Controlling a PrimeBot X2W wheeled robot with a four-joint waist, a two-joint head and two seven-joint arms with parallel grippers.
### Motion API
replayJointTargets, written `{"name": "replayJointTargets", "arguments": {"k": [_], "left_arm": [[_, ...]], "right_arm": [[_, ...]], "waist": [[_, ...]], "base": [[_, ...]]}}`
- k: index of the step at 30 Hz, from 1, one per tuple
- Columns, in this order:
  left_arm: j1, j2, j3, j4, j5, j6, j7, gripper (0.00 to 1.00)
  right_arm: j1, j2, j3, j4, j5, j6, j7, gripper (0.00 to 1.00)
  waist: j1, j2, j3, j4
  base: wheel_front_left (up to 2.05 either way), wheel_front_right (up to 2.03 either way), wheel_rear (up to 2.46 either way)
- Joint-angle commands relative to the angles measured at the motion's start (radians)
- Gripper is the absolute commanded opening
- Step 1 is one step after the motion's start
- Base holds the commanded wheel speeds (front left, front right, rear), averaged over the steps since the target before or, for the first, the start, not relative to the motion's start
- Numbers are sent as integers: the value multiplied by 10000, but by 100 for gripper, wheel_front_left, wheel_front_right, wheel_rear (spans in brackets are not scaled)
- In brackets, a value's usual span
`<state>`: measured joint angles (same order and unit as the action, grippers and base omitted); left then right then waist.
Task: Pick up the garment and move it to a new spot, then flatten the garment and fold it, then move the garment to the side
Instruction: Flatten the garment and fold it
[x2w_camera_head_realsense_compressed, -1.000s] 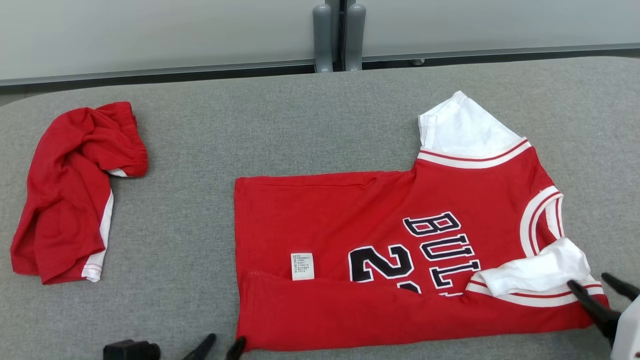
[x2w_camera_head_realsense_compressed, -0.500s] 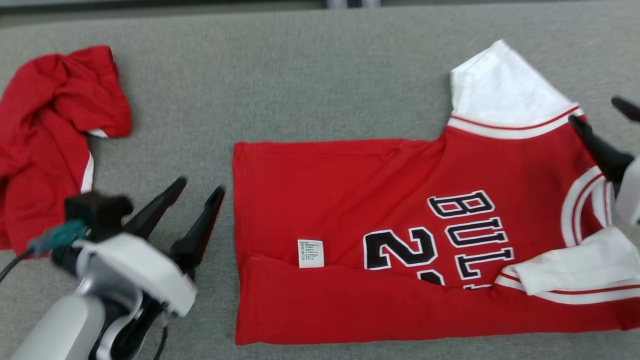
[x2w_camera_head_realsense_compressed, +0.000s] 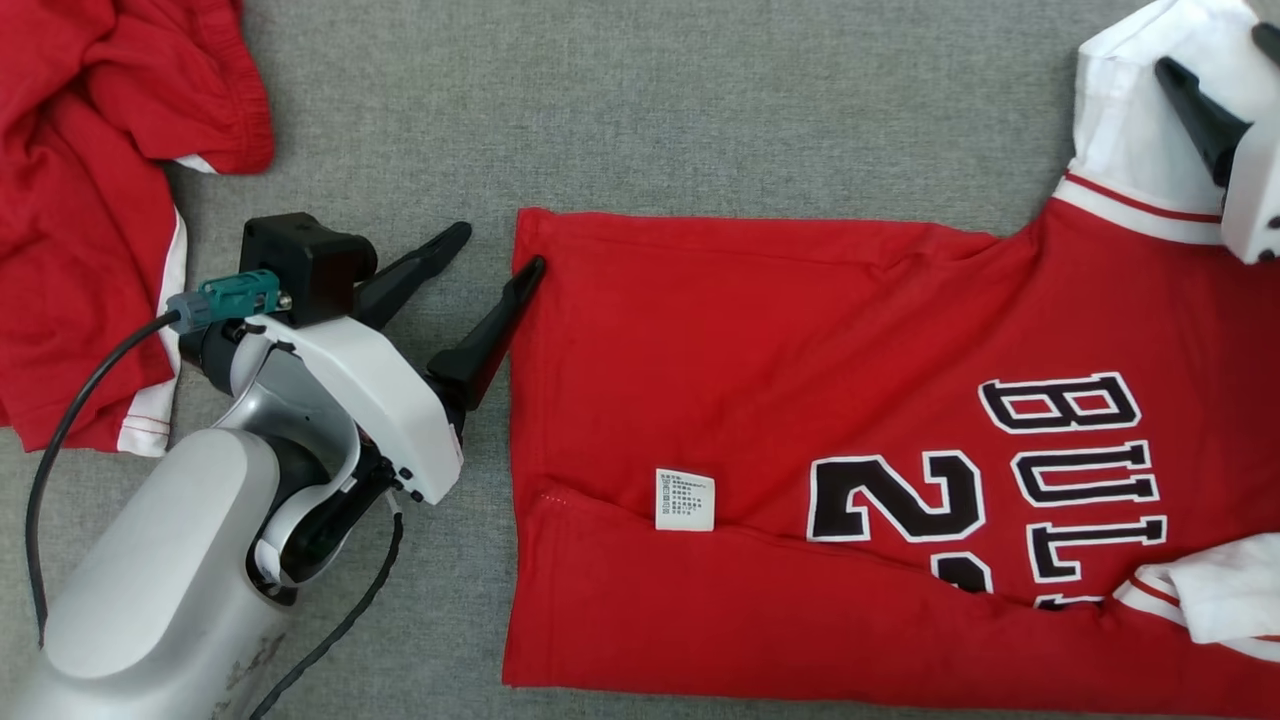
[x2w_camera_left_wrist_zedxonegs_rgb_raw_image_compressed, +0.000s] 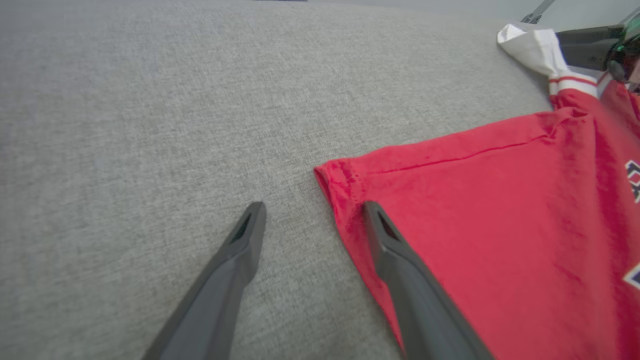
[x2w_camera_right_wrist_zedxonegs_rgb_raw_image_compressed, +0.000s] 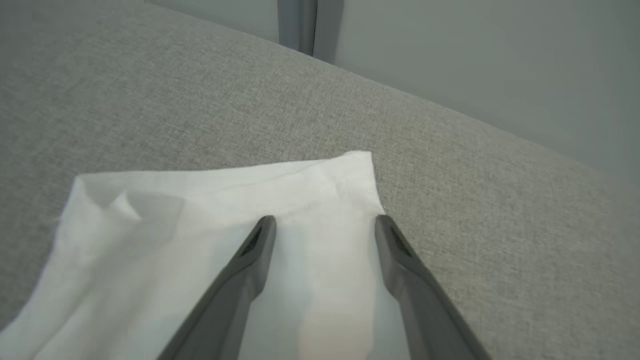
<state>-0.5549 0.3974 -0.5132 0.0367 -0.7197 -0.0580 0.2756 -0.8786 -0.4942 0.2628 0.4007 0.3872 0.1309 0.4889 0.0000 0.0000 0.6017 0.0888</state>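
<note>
While my left gripper (x2w_camera_head_realsense_compressed: 502, 246) stands wide open and empty at left centre, one fingertip at the hem corner of the red jersey (x2w_camera_head_realsense_compressed: 800, 350), my right gripper (x2w_camera_head_realsense_compressed: 1215, 50), equally spread and empty, hovers over its white sleeve (x2w_camera_right_wrist_zedxonegs_rgb_raw_image_compressed: 200, 210) at upper right. A crumpled garment (x2w_camera_head_realsense_compressed: 90, 200) lies upper left on the grey table (x2w_camera_head_realsense_compressed: 650, 100).

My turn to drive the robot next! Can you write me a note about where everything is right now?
Left gripper: open, at the far hem corner of the jersey, one finger over red cloth, one over the grey table.
Right gripper: open, above the far white sleeve, holding nothing.
The jersey lies spread flat; its near long edge is already folded over, label showing. A second red garment lies crumpled to the left.
Left to do: probably grasp the far side, fold it in, finish folding, move the jersey aside.
</note>
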Motion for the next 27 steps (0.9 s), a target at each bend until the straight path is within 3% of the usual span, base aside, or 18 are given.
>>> {"name": "replayJointTargets", "arguments": {"k": [1,14,25,26,27], "left_arm": [[-87,51,-95,153,-30,-67,123,100],[-290,50,-369,34,-230,-281,398,100],[-250,13,-829,11,-517,-481,721,100],[-248,5,-855,22,-536,-490,723,49],[-263,12,-872,31,-546,-514,711,16]], "right_arm": [[-171,-17,55,210,-7,-3,-96,100],[-1151,-116,679,1201,85,-3,-83,100],[-1157,118,1671,1400,966,0,29,100],[-1165,136,1774,1355,1048,2,-94,45],[-1204,132,1798,1345,1105,0,-299,17]], "waist": [[0,0,78,46],[0,0,250,-26],[0,0,69,-150],[0,0,32,-175],[0,0,-6,-203]], "base": [[0,0,0],[0,0,0],[0,0,0],[0,0,0],[0,0,0]]}}
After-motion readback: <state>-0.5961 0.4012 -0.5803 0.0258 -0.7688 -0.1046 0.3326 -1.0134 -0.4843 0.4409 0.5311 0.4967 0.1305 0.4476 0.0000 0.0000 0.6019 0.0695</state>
